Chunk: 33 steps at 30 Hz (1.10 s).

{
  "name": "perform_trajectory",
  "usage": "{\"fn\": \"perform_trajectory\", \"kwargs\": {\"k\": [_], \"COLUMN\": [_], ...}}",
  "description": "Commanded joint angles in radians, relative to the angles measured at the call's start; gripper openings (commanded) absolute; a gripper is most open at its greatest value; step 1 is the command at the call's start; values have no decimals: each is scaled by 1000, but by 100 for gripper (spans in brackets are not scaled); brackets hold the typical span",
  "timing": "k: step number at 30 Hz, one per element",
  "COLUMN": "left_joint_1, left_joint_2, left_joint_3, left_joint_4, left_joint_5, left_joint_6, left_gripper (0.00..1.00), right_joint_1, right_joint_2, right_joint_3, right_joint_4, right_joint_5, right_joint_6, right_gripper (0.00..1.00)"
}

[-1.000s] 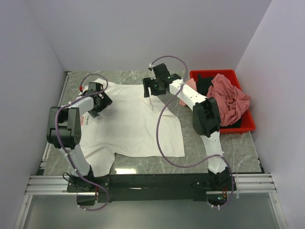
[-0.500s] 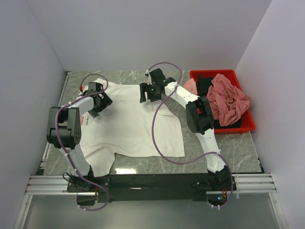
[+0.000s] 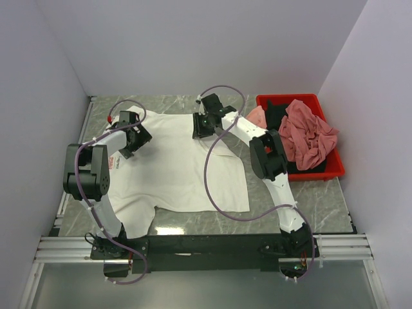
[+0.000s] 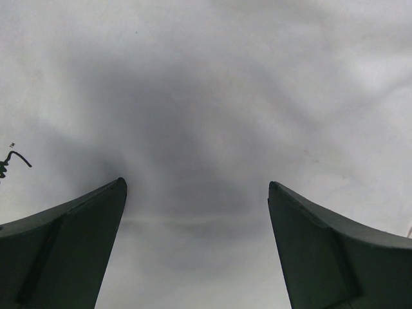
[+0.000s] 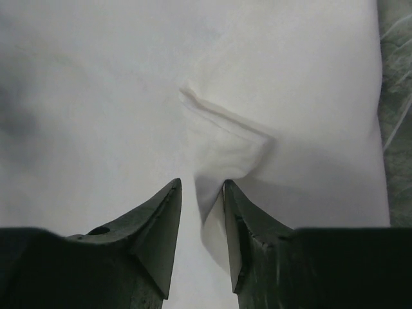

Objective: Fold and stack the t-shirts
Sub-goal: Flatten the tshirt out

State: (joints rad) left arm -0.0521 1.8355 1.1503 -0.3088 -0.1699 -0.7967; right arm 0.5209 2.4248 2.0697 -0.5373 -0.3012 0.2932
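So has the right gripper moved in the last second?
Yes: the right gripper shifted slightly away from the red bin, further over the white t-shirt.

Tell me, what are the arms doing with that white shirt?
Left fingers open, over the white t-shirt. Right fingers closing on a fold near its far edge. Shirt flat, unfolded. Other tees in the red bin, out of the way.

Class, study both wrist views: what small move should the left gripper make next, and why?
Probably lower and close the left gripper on the white t-shirt: it stands open over flat cloth, while the right gripper is still closing on a pucker.
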Motion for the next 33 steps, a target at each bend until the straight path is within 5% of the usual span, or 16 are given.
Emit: {"fn": "perform_trajectory", "kwargs": {"k": [1, 7, 10, 13, 33], "left_joint_1": [0, 0, -2, 0, 0], "left_joint_2": [51, 48, 48, 48, 67], "left_joint_3": [-23, -24, -24, -23, 2], "left_joint_4": [-87, -85, -87, -90, -76], "left_joint_5": [29, 27, 27, 24, 59], "left_joint_6": [11, 13, 11, 10, 11], "left_gripper": [99, 99, 99, 99, 99], "right_joint_1": [1, 2, 2, 2, -130], "right_joint_2": [20, 42, 43, 28, -15], "right_joint_3": [59, 86, 78, 69, 121], "right_joint_4": [10, -27, -20, 2, 13], "right_joint_5": [33, 99, 99, 105, 283], "right_joint_6": [1, -5, -5, -3, -132], "right_gripper": [40, 39, 11, 1, 0]}}
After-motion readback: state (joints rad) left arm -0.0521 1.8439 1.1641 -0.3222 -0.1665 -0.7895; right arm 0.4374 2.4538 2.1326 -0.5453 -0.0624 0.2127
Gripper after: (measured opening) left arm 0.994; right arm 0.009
